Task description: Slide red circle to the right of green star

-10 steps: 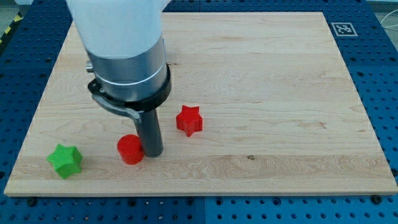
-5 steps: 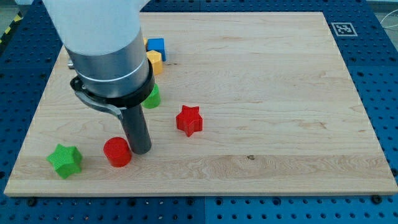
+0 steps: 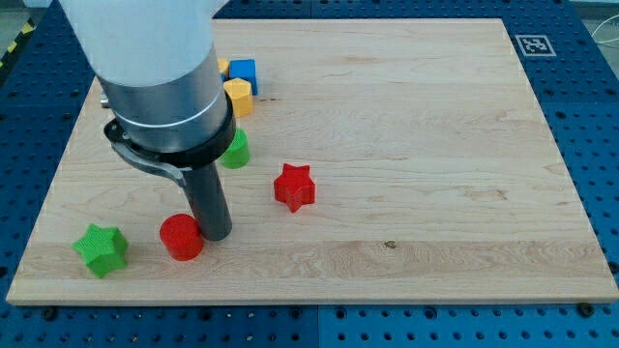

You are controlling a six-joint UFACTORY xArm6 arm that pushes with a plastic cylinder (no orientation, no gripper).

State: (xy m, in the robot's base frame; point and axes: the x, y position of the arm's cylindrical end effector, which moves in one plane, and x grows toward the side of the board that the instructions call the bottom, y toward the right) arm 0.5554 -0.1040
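The red circle [image 3: 181, 237] lies near the board's bottom left. The green star [image 3: 102, 249] lies to its left, with a gap about one block wide between them. My tip [image 3: 215, 235] rests on the board against the red circle's right side. The arm's wide body hangs above the tip and hides part of the board behind it.
A red star [image 3: 294, 187] lies right of the tip. A green block [image 3: 235, 149], a yellow block [image 3: 238, 97] and a blue cube [image 3: 242, 72] sit above, partly hidden by the arm. The board's bottom edge [image 3: 309, 298] runs just below the green star.
Over the last second my tip has pushed the red circle leftward toward the green star. In the last half second they have barely moved. The other blocks have not moved.
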